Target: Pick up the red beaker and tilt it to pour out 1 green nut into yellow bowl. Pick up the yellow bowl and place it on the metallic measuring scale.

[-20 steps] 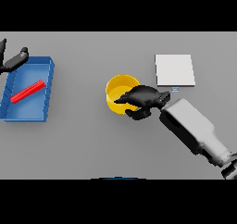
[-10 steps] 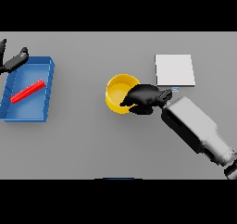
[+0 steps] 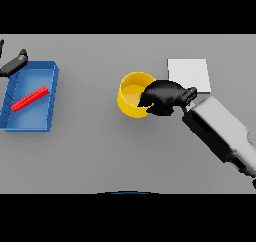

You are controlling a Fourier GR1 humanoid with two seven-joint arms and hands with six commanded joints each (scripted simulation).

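The right hand (image 3: 162, 97) curls its fingers over the yellow bowl's (image 3: 131, 94) rim (green nut (image 3: 139, 97) inside), gripping it.

Evenly, softly lit, with no glare on the counter (image 3: 100, 156). Only faint shadow beneath the yellow bowl (image 3: 131, 88). Mildly soft throughout.
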